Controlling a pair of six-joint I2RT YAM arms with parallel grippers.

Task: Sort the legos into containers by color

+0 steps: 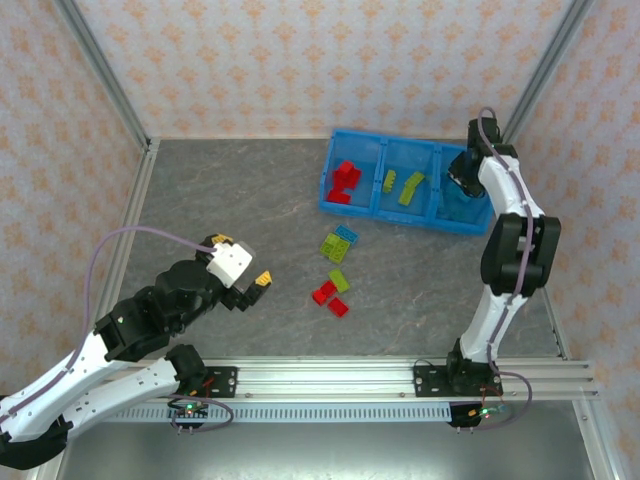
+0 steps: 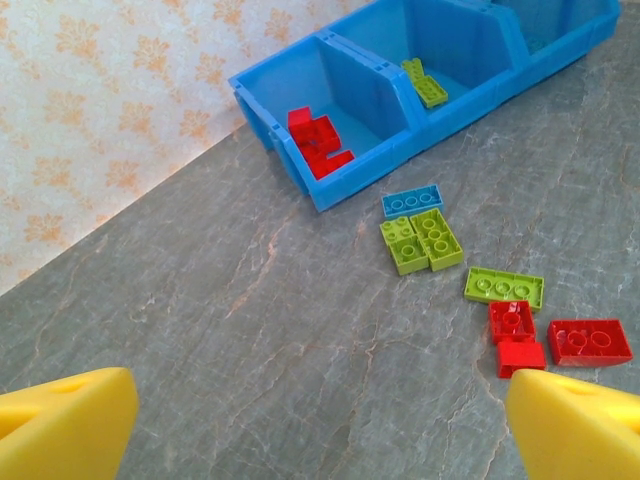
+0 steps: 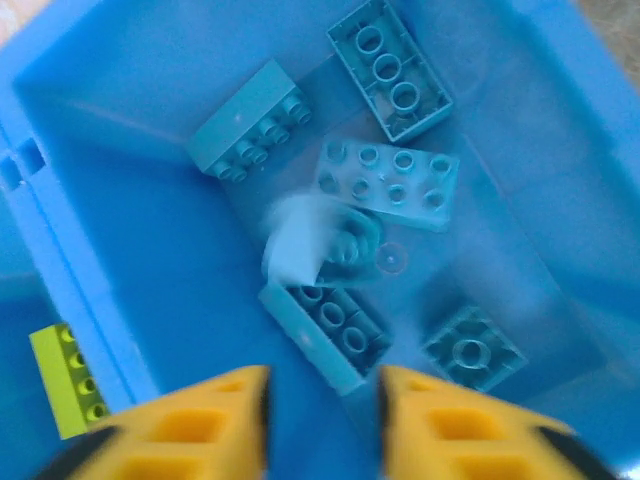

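Note:
The blue tray (image 1: 400, 220) lies at the back right. Its left compartment holds red legos (image 2: 315, 135), its middle one lime green legos (image 1: 405, 185). My right gripper (image 1: 462, 180) hangs over the right compartment, open (image 3: 322, 420), above several light blue legos (image 3: 330, 330); a blurred pale piece (image 3: 300, 245) lies among them. On the table before the tray lie a light blue brick (image 2: 412, 203), green bricks (image 2: 422, 240) (image 2: 504, 288) and red bricks (image 2: 512, 320) (image 2: 590, 342). My left gripper (image 1: 255, 285) stands open (image 2: 320, 430) to their left, holding nothing.
The grey stone-patterned tabletop (image 1: 230, 200) is fenced by metal rails and patterned walls. A green brick (image 3: 68, 380) shows past the divider in the right wrist view. The right arm (image 1: 510, 260) rises at the tray's right end.

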